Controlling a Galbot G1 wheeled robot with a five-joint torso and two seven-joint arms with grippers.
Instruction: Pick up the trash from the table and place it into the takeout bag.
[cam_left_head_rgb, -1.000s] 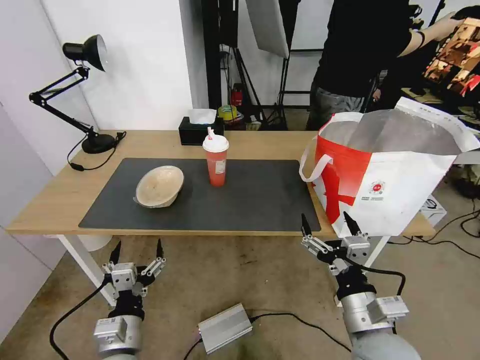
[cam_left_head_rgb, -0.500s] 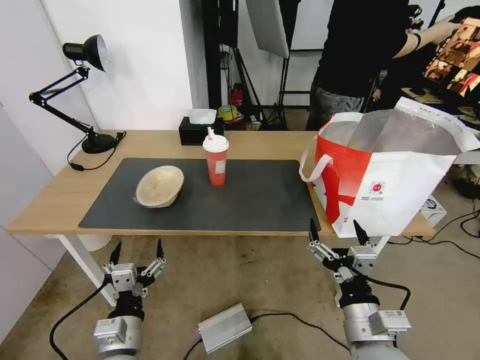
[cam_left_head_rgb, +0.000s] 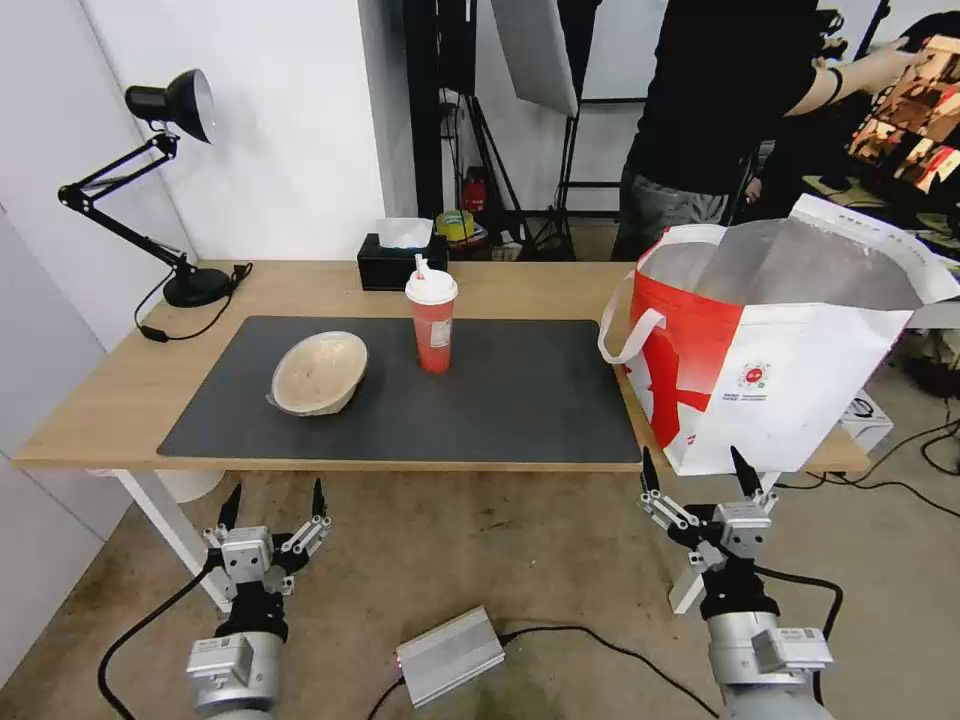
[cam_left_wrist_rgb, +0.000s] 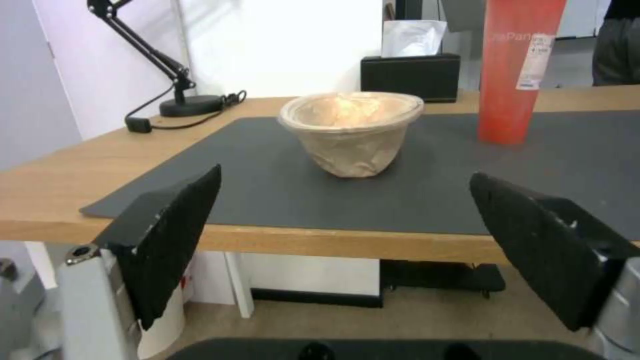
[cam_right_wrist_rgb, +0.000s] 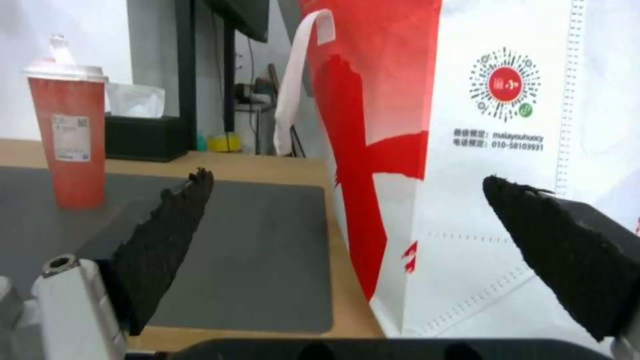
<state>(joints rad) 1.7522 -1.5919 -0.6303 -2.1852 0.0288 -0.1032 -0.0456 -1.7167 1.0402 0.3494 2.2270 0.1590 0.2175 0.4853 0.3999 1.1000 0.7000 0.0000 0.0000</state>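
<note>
Grippers: left gripper (cam_left_head_rgb: 275, 493) and right gripper (cam_left_head_rgb: 696, 462) are in front of the desk (cam_left_head_rgb: 110, 390) edge, fingers spread wide, empty. Beige bowl (cam_left_head_rgb: 319, 372) and red cup (cam_left_head_rgb: 431, 320) on mat; takeout bag (cam_left_head_rgb: 790, 370) at 3 o'clock.

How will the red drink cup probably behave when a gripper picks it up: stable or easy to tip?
The red drink cup is tall and narrow at its base, so a sideways push would probably tip it. Its wall looks smooth, perhaps slippery. It seems filled, so likely heavy for its size.
</note>
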